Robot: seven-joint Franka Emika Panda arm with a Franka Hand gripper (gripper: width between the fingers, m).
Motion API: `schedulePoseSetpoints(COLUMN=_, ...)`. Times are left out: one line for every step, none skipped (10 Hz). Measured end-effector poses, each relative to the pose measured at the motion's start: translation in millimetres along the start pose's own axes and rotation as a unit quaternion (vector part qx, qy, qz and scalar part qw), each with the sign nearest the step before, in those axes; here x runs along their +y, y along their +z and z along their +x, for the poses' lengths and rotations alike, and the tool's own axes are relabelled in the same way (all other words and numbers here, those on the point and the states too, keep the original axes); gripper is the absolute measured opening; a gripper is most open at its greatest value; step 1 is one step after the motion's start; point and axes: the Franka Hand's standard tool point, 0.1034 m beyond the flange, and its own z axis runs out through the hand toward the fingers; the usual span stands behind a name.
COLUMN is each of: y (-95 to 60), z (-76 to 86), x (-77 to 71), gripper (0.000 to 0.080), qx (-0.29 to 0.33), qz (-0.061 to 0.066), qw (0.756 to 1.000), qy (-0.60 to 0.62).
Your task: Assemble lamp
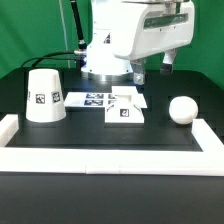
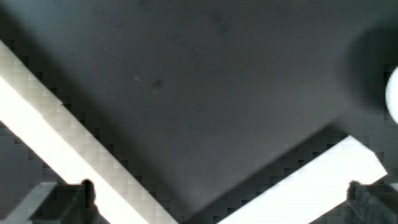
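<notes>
Tool spread, empty. White cone shade at 9 o'clock of blocky white base, round white bulb at 3; black table open to 6 o'clock rim.

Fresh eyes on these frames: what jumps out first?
Three white lamp parts sit apart on the black table: the shade at the exterior view's left, the base near the middle by the marker board, and the bulb at the right. The arm looms behind them. The wrist view shows the gripper open and empty.
</notes>
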Motion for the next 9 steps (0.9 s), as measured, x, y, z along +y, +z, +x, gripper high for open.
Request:
schedulePoseSetpoints(y=0.0, z=0.0, x=0.0, gripper=0.0699, qx=0.000, qz=0.000, qw=1.000, qy=0.000)
schedulePoseSetpoints(y=0.0, z=0.0, x=0.0, gripper=0.0699, qx=0.000, qz=0.000, qw=1.000, qy=0.000)
schedulePoseSetpoints(y=0.0, z=0.0, x=0.0, gripper=0.0699, qx=0.000, qz=0.000, qw=1.000, qy=0.000)
schedulePoseSetpoints(y=0.0, z=0.0, x=0.0, gripper=0.0699, qx=0.000, qz=0.000, qw=1.000, qy=0.000)
schedulePoseSetpoints(y=0.0, z=0.0, x=0.0, gripper=0.0699, qx=0.000, qz=0.000, qw=1.000, qy=0.000)
schedulePoseSetpoints(y=1.4, z=-5.8, x=-0.6, gripper=0.0699, qx=0.000, qz=0.002, qw=1.000, qy=0.011)
schedulePoseSetpoints(y=4.7, z=-22.2, x=-3.6, gripper=0.0699, qx=-0.004, qz=0.007, qw=0.999, qy=0.039)
schedulePoseSetpoints(y=6.6, z=-35.8, x=-8.8, gripper=0.0699, qx=-0.008, qz=0.007, qw=0.997, qy=0.076)
schedulePoseSetpoints(y=9.9, z=-46.4, x=-15.5, gripper=0.0699, qx=-0.015, qz=0.010, qw=0.993, qy=0.116)
